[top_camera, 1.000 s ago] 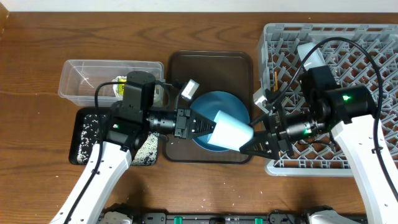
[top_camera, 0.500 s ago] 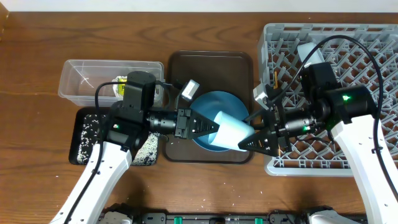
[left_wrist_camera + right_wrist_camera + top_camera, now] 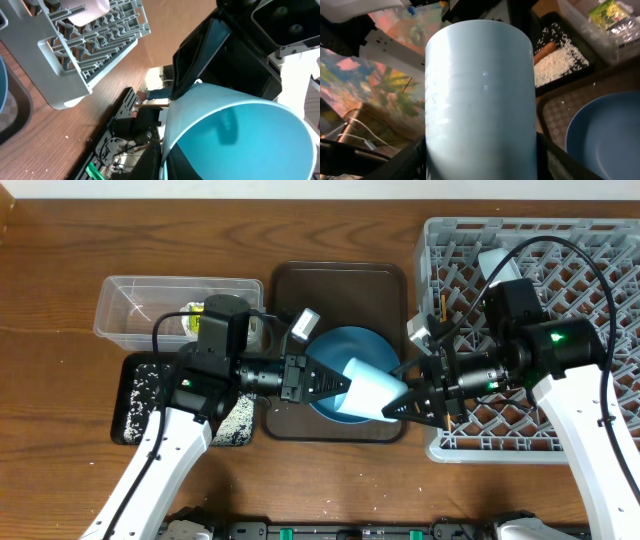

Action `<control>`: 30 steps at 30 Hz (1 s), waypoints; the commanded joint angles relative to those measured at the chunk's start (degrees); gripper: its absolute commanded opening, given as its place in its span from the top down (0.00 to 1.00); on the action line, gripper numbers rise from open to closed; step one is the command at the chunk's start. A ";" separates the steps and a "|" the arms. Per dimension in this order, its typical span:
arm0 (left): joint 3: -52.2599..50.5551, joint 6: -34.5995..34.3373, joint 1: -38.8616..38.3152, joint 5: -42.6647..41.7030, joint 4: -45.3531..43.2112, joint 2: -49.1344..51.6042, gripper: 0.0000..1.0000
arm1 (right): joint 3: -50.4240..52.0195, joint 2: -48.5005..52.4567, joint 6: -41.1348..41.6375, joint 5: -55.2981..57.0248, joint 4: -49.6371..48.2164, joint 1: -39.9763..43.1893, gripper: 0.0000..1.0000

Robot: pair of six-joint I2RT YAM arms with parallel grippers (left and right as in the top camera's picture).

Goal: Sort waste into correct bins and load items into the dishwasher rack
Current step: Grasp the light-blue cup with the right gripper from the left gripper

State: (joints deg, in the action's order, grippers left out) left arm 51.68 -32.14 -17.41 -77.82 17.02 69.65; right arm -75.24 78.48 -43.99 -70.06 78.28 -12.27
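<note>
- Holding the small yellow-green printed wrapper (image 3: pixel 188 321), the clear plastic rectangular tub (image 3: pixel 120 300) at upper left looks served.
- Below it, the shallow black rectangular tray (image 3: pixel 127 430) carries loose white rice grains (image 3: pixel 560 61) and the small orange carrot (image 3: pixel 545 50). Waste sorting seems mostly done.
- At centre, the left gripper (image 3: pixel 347 386) pinches the rim of the light-blue cup (image 3: pixel 372 392), holding it in the air over the large round blue plate (image 3: pixel 350 345). The plate lies unloaded on the flat brown tray (image 3: pixel 335 280).
- The right gripper (image 3: pixel 393 399) has its jaws either side of that cup. Whether they press on it, I cannot tell.
- At right, the large square grey plastic rack (image 3: pixel 600 240) holds one pale vessel (image 3: pixel 497 260). Cup and plate remain to load.
</note>
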 commanded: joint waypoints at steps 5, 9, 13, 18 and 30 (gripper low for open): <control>0.07 5.14 -0.20 -0.83 4.94 -0.44 0.88 | 0.04 -0.20 3.72 -1.70 -5.86 -0.39 0.46; 0.07 7.10 -0.20 -0.83 7.43 -0.44 0.88 | 0.04 -0.20 5.90 -0.70 -8.31 -0.39 0.47; 0.02 7.08 -0.20 -0.83 7.41 -0.44 0.88 | 0.04 -0.20 9.33 0.44 -11.08 -0.39 0.47; 0.02 7.08 -0.20 0.15 7.41 -0.44 0.83 | 0.04 -0.20 10.01 0.66 -12.09 -0.39 0.48; -0.04 7.08 -0.17 10.91 9.57 -0.44 0.58 | 0.02 -0.22 18.18 5.22 -15.61 5.81 0.51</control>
State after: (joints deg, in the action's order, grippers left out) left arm 51.68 -25.85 -17.37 -70.43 25.61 69.65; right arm -75.16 78.48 -30.06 -66.63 63.13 -8.80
